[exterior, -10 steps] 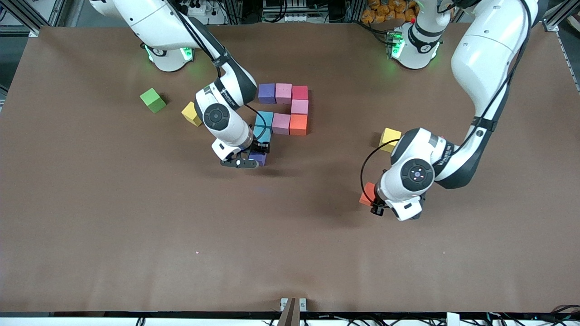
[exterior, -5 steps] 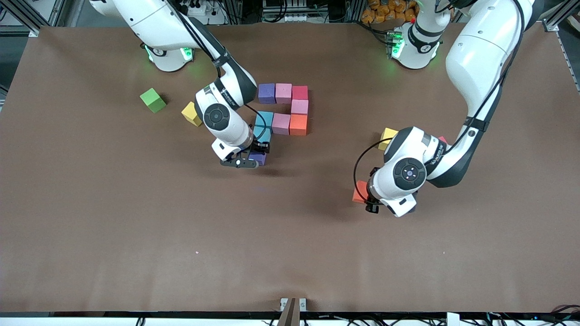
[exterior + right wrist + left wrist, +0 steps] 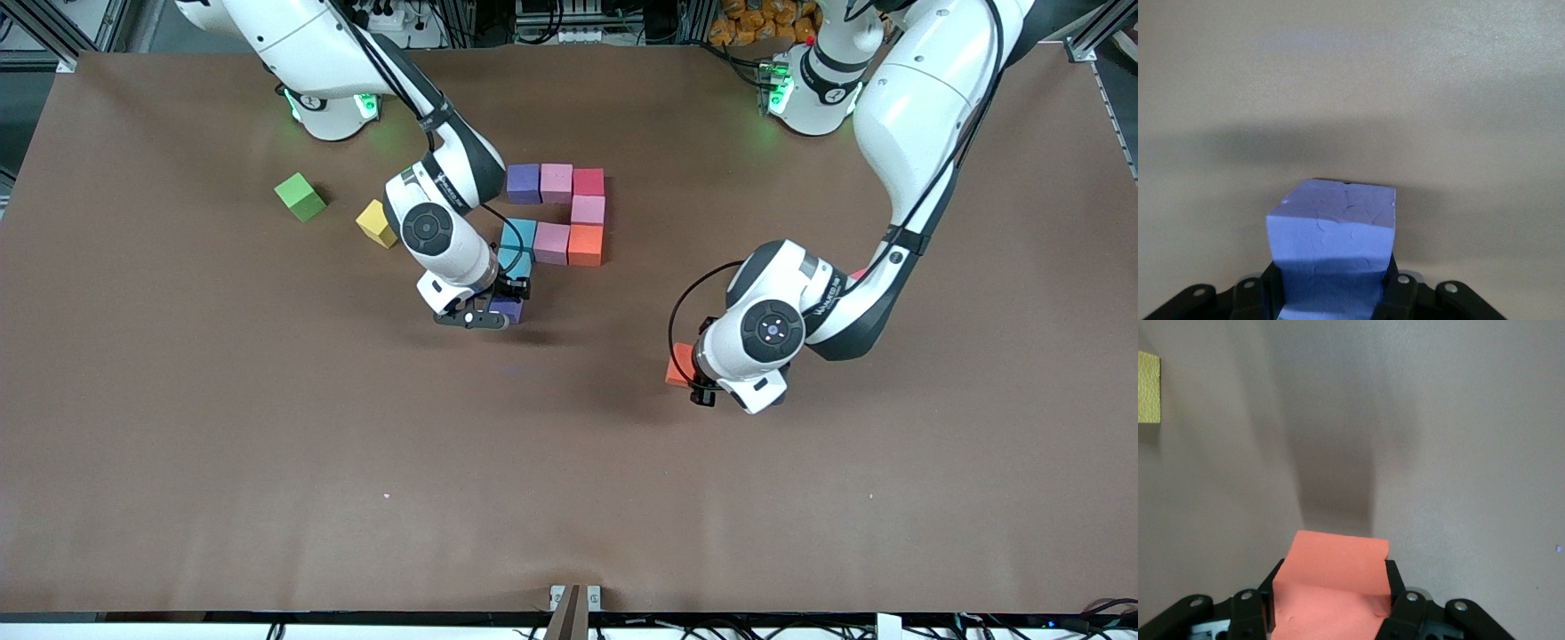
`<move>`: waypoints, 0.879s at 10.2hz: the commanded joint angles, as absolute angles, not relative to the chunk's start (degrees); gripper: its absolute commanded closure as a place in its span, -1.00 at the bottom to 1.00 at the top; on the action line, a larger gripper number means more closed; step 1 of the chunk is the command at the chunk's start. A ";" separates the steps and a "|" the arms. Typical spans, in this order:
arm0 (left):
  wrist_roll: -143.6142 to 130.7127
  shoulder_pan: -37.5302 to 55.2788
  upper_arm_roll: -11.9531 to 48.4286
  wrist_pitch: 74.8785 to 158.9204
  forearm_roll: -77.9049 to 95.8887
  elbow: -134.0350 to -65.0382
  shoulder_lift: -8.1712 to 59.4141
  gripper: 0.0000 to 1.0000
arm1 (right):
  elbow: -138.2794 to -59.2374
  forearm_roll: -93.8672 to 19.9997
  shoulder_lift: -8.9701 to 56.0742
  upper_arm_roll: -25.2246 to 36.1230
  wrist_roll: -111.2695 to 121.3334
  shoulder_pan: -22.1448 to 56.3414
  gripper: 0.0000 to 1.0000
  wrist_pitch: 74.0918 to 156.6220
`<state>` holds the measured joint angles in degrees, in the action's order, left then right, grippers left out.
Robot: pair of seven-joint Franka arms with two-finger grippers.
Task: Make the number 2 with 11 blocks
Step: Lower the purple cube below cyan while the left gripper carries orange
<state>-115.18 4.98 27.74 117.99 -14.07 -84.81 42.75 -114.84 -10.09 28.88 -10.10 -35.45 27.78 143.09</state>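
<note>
The right end effector [image 3: 505,302] clamps a purple foam cube [image 3: 1333,250] at the figure's lower corner, next releasing; the left end effector [image 3: 701,384] carries an orange foam cube [image 3: 1331,590] for the base row.

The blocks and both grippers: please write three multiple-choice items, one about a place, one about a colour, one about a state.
1. What does the green cube lie beside?
A. a yellow cube
B. the orange block in the figure
C. the table's edge nearest the front camera

2. What colour is the block in the left gripper?
A. blue
B. orange
C. pink

3. How do the right gripper's jaws stand?
A. wide open
B. shut on nothing
C. shut on a purple block

Answers:
1 A, the two lie side by side toward the right arm's end.
2 B, the left wrist view shows the orange block.
3 C, the right wrist view shows it clamped.
</note>
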 commanded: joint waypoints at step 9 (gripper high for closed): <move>-128.65 11.68 27.42 124.44 -13.18 -84.29 44.82 1.00 | -114.61 -9.49 21.47 -9.76 -36.39 25.68 -0.95 135.73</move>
